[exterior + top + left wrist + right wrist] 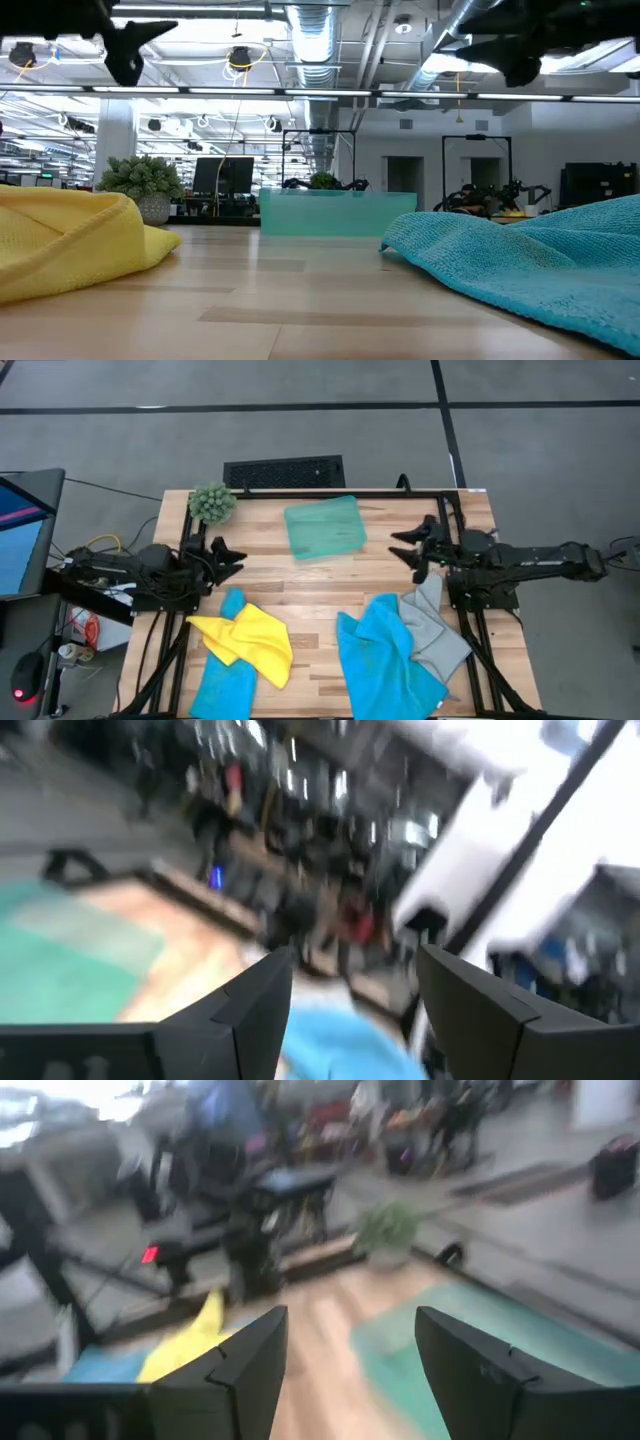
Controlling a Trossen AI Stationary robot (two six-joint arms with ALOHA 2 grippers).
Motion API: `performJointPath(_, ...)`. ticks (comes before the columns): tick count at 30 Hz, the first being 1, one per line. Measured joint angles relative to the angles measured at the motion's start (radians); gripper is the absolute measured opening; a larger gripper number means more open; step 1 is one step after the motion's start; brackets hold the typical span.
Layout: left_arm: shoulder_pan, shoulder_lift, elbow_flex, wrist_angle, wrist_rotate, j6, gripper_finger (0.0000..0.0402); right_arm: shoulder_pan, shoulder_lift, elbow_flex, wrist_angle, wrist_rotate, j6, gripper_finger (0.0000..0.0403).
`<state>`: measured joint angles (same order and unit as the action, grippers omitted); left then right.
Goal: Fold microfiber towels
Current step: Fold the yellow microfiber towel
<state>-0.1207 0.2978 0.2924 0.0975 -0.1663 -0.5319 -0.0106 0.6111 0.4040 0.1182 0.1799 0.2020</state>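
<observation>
- Up off the table, both arms are hovering: left gripper and right gripper spread, gripping nothing.
- Towels are lying crumpled along the near edge: yellow towel, blue towel, grey towel.
- Probably between folds; next is picking a corner.

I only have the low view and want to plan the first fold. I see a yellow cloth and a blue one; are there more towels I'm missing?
Observer: Yes. A light grey towel lies partly under the right edge of the large blue towel.
Operator: Any other blue one?
Observer: A second blue towel lies under the yellow towel, at the table's front left.
Operator: Are the claws holding anything?
Observer: No. The left claw is open and empty, off to the left of the teal tray.
Operator: And the right one?
Observer: The right claw is open and empty too, to the right of the tray.
</observation>
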Motion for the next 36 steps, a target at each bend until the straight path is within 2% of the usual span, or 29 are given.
performJointPath(6,-0.038,0.279,0.342,-0.601,0.093,0.005,0.0208,0.095,0.278,0.077,0.007,-0.022,-0.001,0.0244)
performJointPath(10,-0.089,0.462,0.486,-0.814,0.173,-0.03,0.0208,0.158,0.438,0.115,0.091,-0.023,-0.001,0.0244)
performJointPath(14,-0.171,0.586,0.542,-0.87,0.226,-0.048,0.0208,0.209,0.609,0.167,0.265,-0.02,-0.075,0.0244)
performJointPath(17,-0.23,0.637,0.544,-0.876,0.21,-0.047,0.0208,0.233,0.762,0.252,0.337,-0.018,-0.139,0.0244)
performJointPath(22,-0.295,0.657,0.541,-0.89,0.138,-0.051,0.0208,0.273,0.994,0.451,0.317,-0.022,-0.2,0.0244)
performJointPath(26,-0.324,0.654,0.541,-0.9,0.079,-0.057,0.0208,0.302,1.167,0.613,0.289,-0.022,-0.132,0.0244)
performJointPath(32,-0.339,0.651,0.541,-0.905,0.037,-0.024,0.0208,0.358,1.355,0.789,0.214,-0.024,-0.057,0.0244)
performJointPath(36,-0.339,0.652,0.541,-0.908,0.038,-0.002,0.0208,0.414,1.436,0.883,0.176,-0.024,-0.183,0.0244)
